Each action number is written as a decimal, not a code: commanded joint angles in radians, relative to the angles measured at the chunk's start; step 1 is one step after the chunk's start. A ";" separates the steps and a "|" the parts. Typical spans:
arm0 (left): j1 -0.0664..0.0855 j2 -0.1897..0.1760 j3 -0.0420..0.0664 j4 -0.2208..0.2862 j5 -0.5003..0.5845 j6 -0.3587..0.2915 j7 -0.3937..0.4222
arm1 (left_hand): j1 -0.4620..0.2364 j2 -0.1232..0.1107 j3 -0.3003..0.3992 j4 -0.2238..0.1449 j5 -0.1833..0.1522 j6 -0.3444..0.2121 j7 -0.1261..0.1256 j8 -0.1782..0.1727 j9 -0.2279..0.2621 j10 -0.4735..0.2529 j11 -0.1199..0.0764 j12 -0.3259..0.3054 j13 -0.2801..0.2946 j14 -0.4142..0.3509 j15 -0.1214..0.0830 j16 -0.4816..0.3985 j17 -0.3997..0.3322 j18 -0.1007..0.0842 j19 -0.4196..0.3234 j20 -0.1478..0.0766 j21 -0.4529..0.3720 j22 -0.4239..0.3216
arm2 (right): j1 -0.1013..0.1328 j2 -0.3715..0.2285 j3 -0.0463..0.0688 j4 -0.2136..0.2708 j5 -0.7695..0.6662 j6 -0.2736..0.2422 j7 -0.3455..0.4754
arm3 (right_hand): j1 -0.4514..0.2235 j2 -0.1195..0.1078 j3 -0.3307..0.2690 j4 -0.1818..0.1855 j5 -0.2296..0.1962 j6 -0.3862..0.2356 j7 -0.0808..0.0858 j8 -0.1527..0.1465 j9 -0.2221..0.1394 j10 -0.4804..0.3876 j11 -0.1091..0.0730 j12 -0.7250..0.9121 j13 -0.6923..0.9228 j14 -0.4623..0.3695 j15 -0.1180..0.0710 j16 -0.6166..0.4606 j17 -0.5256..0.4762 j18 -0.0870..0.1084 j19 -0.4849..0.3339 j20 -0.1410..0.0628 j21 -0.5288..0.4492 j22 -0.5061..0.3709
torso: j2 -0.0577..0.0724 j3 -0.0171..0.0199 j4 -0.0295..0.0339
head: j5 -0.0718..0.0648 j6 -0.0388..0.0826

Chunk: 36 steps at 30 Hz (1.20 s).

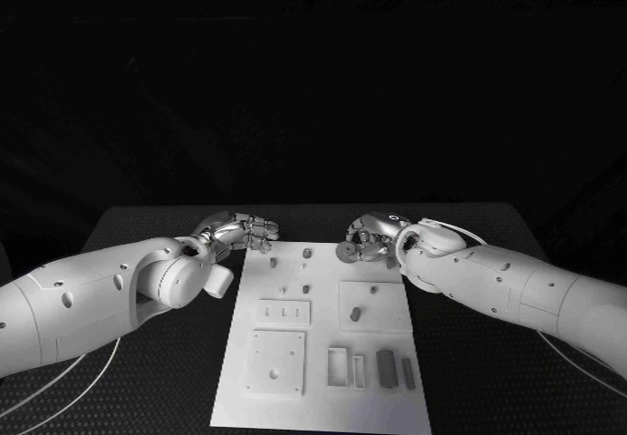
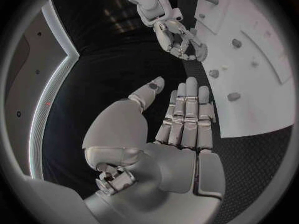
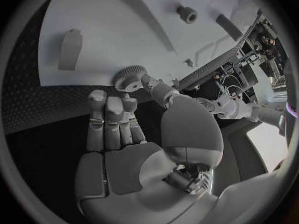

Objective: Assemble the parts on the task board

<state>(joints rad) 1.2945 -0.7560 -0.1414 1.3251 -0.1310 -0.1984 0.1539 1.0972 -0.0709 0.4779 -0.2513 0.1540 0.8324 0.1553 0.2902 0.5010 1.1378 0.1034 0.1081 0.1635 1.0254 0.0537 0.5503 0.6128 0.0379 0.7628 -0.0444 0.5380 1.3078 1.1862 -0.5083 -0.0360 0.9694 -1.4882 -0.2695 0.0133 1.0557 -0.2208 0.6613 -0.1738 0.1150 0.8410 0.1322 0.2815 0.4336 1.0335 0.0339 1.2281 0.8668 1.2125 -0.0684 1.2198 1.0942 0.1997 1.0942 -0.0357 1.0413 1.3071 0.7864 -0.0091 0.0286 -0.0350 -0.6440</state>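
Observation:
The white task board (image 1: pixel 327 340) lies in the middle of the table. My right hand (image 1: pixel 375 236) hovers over the board's far right corner and pinches a small toothed gear (image 1: pixel 348 251) between thumb and a finger; the right wrist view shows the gear (image 3: pixel 129 78) at the fingertips. My left hand (image 1: pixel 243 230) hangs at the board's far left corner, holding nothing, its fingers (image 2: pixel 187 115) stretched out straight with the thumb apart. Small pegs (image 1: pixel 306 254) stand on the far end of the board (image 2: pixel 261 84). An oblong part (image 1: pixel 354 314) sits in a raised square.
Two dark bars (image 1: pixel 387 367) lie at the near right of the board beside a slotted white block (image 1: pixel 339 364). A raised square plate (image 1: pixel 277 361) sits at the near left. Black table (image 1: pixel 157 362) surrounds the board. White cables (image 1: pixel 53 390) trail at both sides.

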 commanded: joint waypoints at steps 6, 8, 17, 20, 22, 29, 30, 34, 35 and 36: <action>0.001 0.003 0.001 0.000 0.004 0.014 0.006 | -0.007 0.002 0.006 0.001 -0.003 -0.007 0.003 -0.007 0.002 0.000 0.004 -0.005 0.001 -0.001 0.004 -0.006 0.001 0.000 -0.006 0.003 0.003 0.013 | -0.002 0.015 0.000 -0.021 0.000 0.039 0.009 | 0.001 0.001 0.004 0.001 -0.006 0.071 0.012 0.004 0.001 -0.082 -0.001 0.006 -0.002 -0.001 -0.006 0.004 -0.001 0.062 0.002 0.002 0.004 0.001 | 0.001 0.0010 -0.0003 | 0.000 -0.001; 0.001 0.003 0.001 0.000 0.004 0.014 0.006 | -0.007 0.002 0.006 0.001 -0.003 -0.007 0.003 -0.007 0.002 0.000 0.004 -0.005 0.001 -0.001 0.004 -0.006 0.001 0.000 -0.006 0.003 0.003 0.013 | -0.003 0.018 0.000 -0.025 0.000 0.041 0.010 | 0.000 0.001 0.004 0.001 -0.006 0.071 0.012 0.004 0.001 -0.083 -0.001 0.006 -0.002 -0.001 -0.006 0.004 -0.001 0.062 0.002 0.002 0.004 0.001 | 0.000 0.0009 0.0001 | -0.001 -0.001; 0.001 0.003 0.001 0.000 0.004 0.014 0.005 | -0.007 0.002 0.006 0.001 -0.003 -0.007 0.003 -0.007 0.002 0.000 0.004 -0.006 0.001 -0.001 0.004 -0.006 0.001 0.000 -0.006 0.003 0.004 0.013 | -0.006 0.024 0.000 -0.032 -0.002 0.057 0.012 | -0.002 0.001 0.004 0.002 -0.007 0.071 0.012 0.004 0.001 -0.083 -0.001 0.006 -0.002 -0.001 -0.007 0.005 -0.002 0.062 0.001 0.002 0.004 0.001 | 0.001 0.0009 -0.0004 | 0.000 -0.005; 0.001 0.004 0.001 -0.001 0.004 0.013 0.005 | -0.007 0.002 0.006 0.001 -0.003 -0.007 0.003 -0.007 0.002 0.000 0.004 -0.006 0.001 -0.001 0.004 -0.006 0.001 0.000 -0.006 0.003 0.004 0.013 | -0.011 0.026 0.000 -0.035 -0.010 0.062 0.010 | -0.004 0.001 0.002 0.003 -0.007 0.072 0.012 0.005 0.001 -0.084 -0.002 0.006 -0.003 -0.002 -0.007 0.005 -0.002 0.062 0.000 0.002 0.005 0.001 | 0.001 0.0010 -0.0010 | 0.000 -0.005; 0.001 0.004 0.001 -0.001 0.004 0.014 0.005 | -0.007 0.002 0.006 0.001 -0.003 -0.007 0.003 -0.007 0.002 0.000 0.004 -0.006 0.002 -0.001 0.004 -0.006 0.001 0.000 -0.006 0.003 0.004 0.013 | -0.014 0.026 -0.001 -0.037 -0.027 0.063 0.009 | -0.004 0.004 0.003 0.001 -0.008 0.080 0.010 0.009 0.003 -0.084 -0.003 0.007 -0.003 -0.003 -0.008 0.005 -0.002 0.062 -0.001 0.002 0.005 0.002 | 0.000 0.0008 -0.0014 | 0.000 -0.006; 0.001 0.003 0.001 -0.002 0.004 0.013 0.004 | -0.007 0.002 0.006 0.001 -0.003 -0.007 0.003 -0.007 0.002 0.000 0.004 -0.006 0.002 -0.001 0.004 -0.006 0.001 0.000 -0.006 0.003 0.004 0.013 | -0.021 0.021 -0.003 -0.037 -0.061 0.080 0.002 | 0.027 0.020 0.051 -0.002 -0.053 0.124 -0.005 0.031 0.013 -0.081 -0.017 0.010 -0.008 -0.002 -0.020 0.007 -0.005 0.062 -0.002 0.001 0.008 0.002 | 0.000 0.0004 -0.0001 | -0.003 -0.010; 0.001 0.002 0.001 -0.002 0.004 0.013 0.003 | -0.007 0.002 0.006 0.001 -0.003 -0.007 0.003 -0.007 0.002 0.000 0.003 -0.006 0.002 -0.001 0.004 -0.006 0.001 0.000 -0.006 0.003 0.004 0.013 | -0.022 0.021 -0.004 -0.036 -0.072 0.080 0.001 | 0.034 0.023 0.061 -0.004 -0.054 0.131 -0.008 0.035 0.015 -0.081 -0.019 0.010 -0.009 -0.002 -0.022 0.007 -0.005 0.062 -0.001 0.001 0.008 0.002 | 0.000 0.0006 -0.0005 | -0.004 -0.010; 0.001 0.003 0.001 -0.001 0.004 0.013 0.003 | -0.006 0.002 0.007 0.000 -0.003 -0.007 0.003 -0.007 0.002 0.000 0.003 -0.006 0.002 -0.001 0.004 -0.006 0.001 0.000 -0.006 0.003 0.004 0.013 | -0.024 0.021 -0.006 -0.032 -0.104 0.073 -0.001 | 0.052 0.026 0.083 -0.014 -0.055 0.140 -0.012 0.039 0.019 -0.079 -0.023 0.011 -0.011 -0.001 -0.026 0.009 -0.006 0.062 0.001 0.000 0.011 0.002 | 0.000 0.0011 -0.0013 | -0.004 -0.011; 0.001 0.003 0.001 -0.001 0.004 0.013 0.003 | -0.006 0.002 0.007 0.000 -0.003 -0.007 0.003 -0.007 0.002 0.000 0.003 -0.006 0.002 -0.001 0.004 -0.006 0.001 0.000 -0.006 0.003 0.004 0.013 | -0.024 0.021 -0.007 -0.031 -0.116 0.068 -0.001 | 0.055 0.024 0.085 -0.017 -0.055 0.143 -0.013 0.040 0.020 -0.078 -0.024 0.011 -0.011 0.000 -0.027 0.009 -0.006 0.062 0.001 -0.001 0.011 0.002 | 0.000 0.0011 -0.0010 | -0.005 -0.011; 0.001 0.003 0.001 -0.001 0.003 0.012 0.003 | -0.006 0.002 0.007 0.000 -0.003 -0.007 0.003 -0.007 0.002 0.001 0.003 -0.007 0.002 -0.001 0.004 -0.006 0.001 0.000 -0.007 0.003 0.004 0.013 | -0.025 0.022 -0.009 -0.031 -0.131 0.063 -0.002 | 0.056 0.023 0.087 -0.019 -0.055 0.145 -0.013 0.041 0.021 -0.077 -0.025 0.012 -0.011 0.000 -0.027 0.009 -0.006 0.062 0.002 -0.001 0.012 0.002 | 0.000 0.0011 -0.0010 | -0.005 -0.011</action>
<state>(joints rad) 1.2945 -0.7548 -0.1413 1.3223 -0.1310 -0.1979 0.1518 1.0972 -0.0709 0.4779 -0.2513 0.1540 0.8324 0.1553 0.2866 0.5015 1.1378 0.1034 0.1081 0.1639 1.0254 0.0537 0.5503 0.6126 0.0379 0.7629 -0.0444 0.5380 1.3074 1.1790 -0.4862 -0.0334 0.9397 -1.5425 -0.2592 0.0261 1.1034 -0.2000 0.7427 -0.1945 0.0658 0.8427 0.1301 0.3193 0.4522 1.0321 0.0326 1.2363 0.8566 1.2130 -0.0857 1.2237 1.0901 0.2008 1.0907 -0.0320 1.0468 1.3081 0.7864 -0.0083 0.0277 -0.0394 -0.6545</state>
